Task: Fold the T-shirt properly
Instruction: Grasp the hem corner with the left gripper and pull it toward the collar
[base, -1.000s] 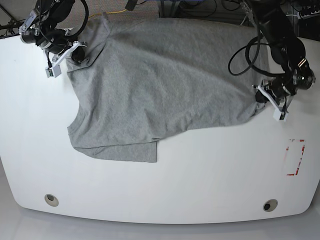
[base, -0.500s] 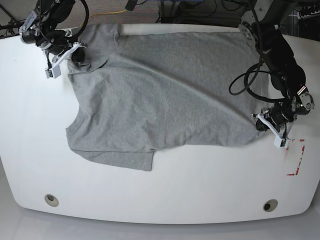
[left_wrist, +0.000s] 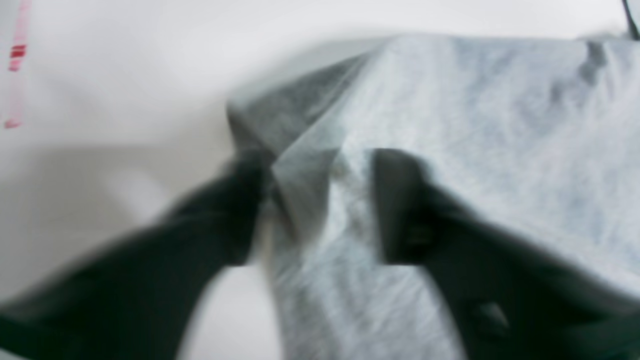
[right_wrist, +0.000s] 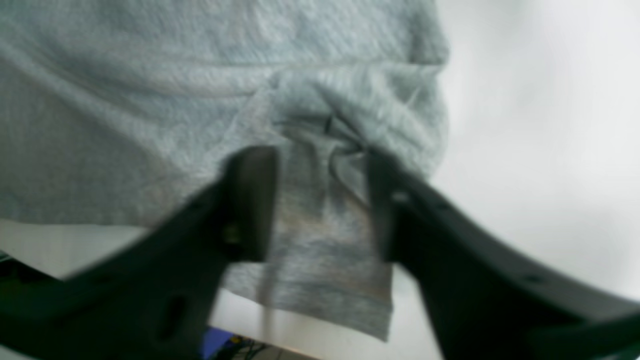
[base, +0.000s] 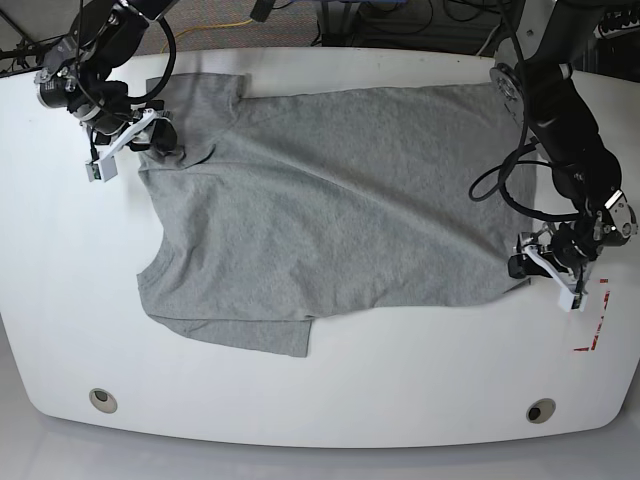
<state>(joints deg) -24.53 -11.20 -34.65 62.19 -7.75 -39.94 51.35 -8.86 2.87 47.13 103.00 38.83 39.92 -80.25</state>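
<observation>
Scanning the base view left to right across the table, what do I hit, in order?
right gripper at the shirt's sleeve corner → T-shirt spread flat → left gripper at the shirt's other corner → red tape marks on the white table.

Both wrist views are motion-blurred, so you can't tell whether either pincer's fingers touch the T-shirt. In the base view, the red marking (base: 592, 320) on the surface is too small to read.
</observation>
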